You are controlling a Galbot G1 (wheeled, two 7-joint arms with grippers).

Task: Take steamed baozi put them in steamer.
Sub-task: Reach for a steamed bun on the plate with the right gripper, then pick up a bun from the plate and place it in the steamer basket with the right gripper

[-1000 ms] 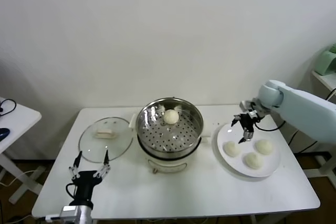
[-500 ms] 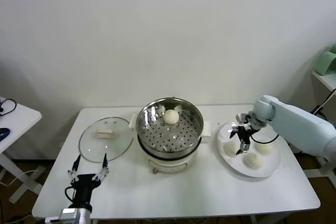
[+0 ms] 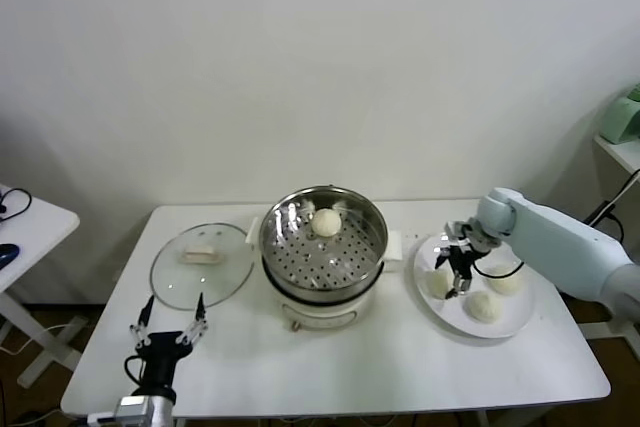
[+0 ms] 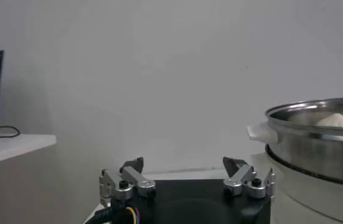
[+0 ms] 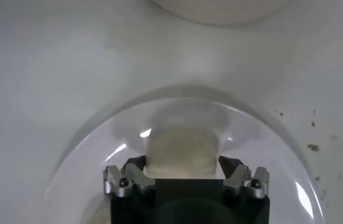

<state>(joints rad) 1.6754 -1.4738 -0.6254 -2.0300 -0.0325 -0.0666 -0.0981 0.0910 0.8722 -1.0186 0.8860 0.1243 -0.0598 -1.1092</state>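
Note:
On the white plate (image 3: 512, 325) at the table's right lie three baozi. My right gripper (image 3: 455, 273) is down over the left one (image 3: 436, 284), fingers still open at its two sides; the right wrist view shows that baozi (image 5: 180, 152) filling the gap of the gripper (image 5: 183, 164), still resting on the plate (image 5: 92, 164). Two more baozi (image 3: 484, 306) (image 3: 506, 282) lie beside it. The steel steamer (image 3: 275, 247) stands mid-table with one baozi (image 3: 325, 222) on its perforated tray. My left gripper (image 3: 168, 319) is parked open at the front left, empty (image 4: 185, 167).
A round glass lid (image 3: 200, 267) with a pale handle lies left of the steamer (image 4: 317, 149). A second white table (image 3: 30, 217) stands at far left. A green object (image 3: 624, 117) sits on a shelf at far right.
My right gripper has come down onto the plate's left baozi and its fingers are just starting to close around it. The left arm has barely moved.

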